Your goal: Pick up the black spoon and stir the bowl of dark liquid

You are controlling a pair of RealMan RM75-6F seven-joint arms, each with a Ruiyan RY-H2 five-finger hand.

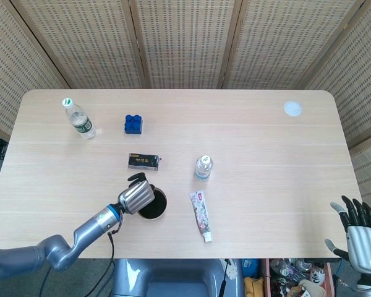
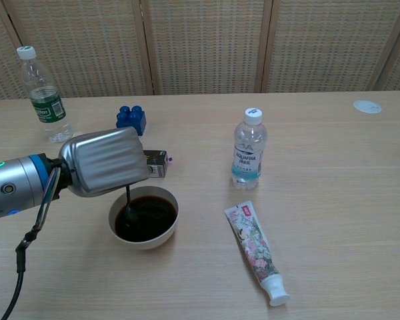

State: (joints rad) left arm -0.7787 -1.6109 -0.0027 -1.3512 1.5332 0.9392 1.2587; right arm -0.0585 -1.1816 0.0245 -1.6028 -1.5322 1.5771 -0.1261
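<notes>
So the left hand (image 2: 105, 162) sits right above the bowl (image 2: 144, 219), curled closed around the top of the black spoon (image 2: 128, 201). The handle drops nearly straight down out of the hand, with the spoon's end dipped in the dark liquid (image 2: 150, 217) toward the bowl's left side. That grip makes sense to me: holding it from above keeps the handle upright, so the hand can sweep circles without knocking the rim (my read, anyway). Looks like the stirring step is underway, not the pickup.

Everything else, taking the bowl as the landmark: a small dark box (image 1: 143, 161) lies just behind it, the blue block (image 2: 131, 119) further back, and a green-label bottle (image 2: 42, 95) well off to the back-left. A clear water bottle (image 2: 248, 149) stands back-right, and a toothpaste tube (image 2: 255, 250) lies flat on the counter (image 2: 320, 200) just to the right, cap pointing toward the near edge. A white disc (image 1: 292, 109) sits far off at the back-right corner.

The right hand (image 1: 360, 232) is parked way off the counter's near-right edge, fingers spread, holding nothing. It isn't needed for this bit.
</notes>
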